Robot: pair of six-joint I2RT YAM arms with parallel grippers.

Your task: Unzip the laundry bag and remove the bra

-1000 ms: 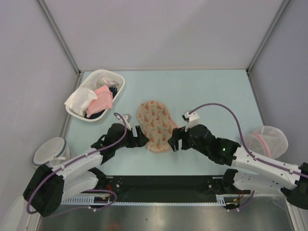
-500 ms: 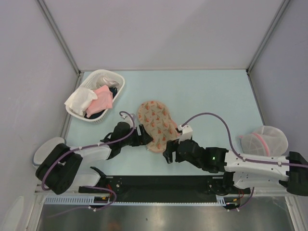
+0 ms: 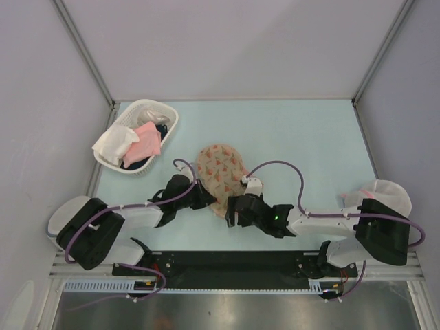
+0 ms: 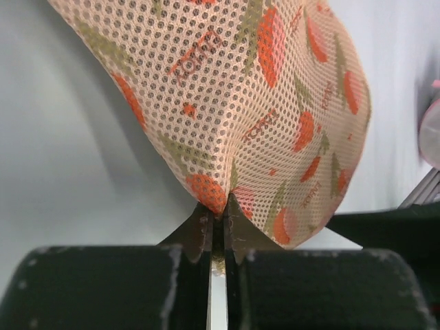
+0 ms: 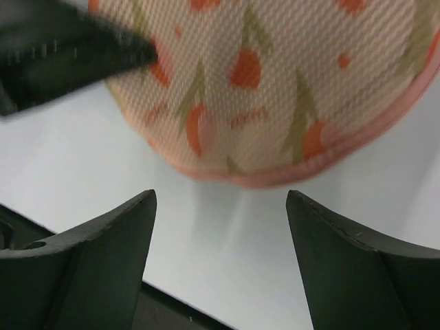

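My left tool (image 4: 216, 210) is clenched on the near edge of the laundry bag (image 4: 275, 103), in the middle of the tabletop (image 3: 295, 137). My right tool (image 5: 220, 234) waits wide beside it. No zip undone yet, I think, and no bra out.

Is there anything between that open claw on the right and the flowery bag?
Nothing visible. Only bare table lies between the open right fingers and the pink-trimmed edge of the laundry bag. The left fingers pinch the bag off to one side, outside that gap.
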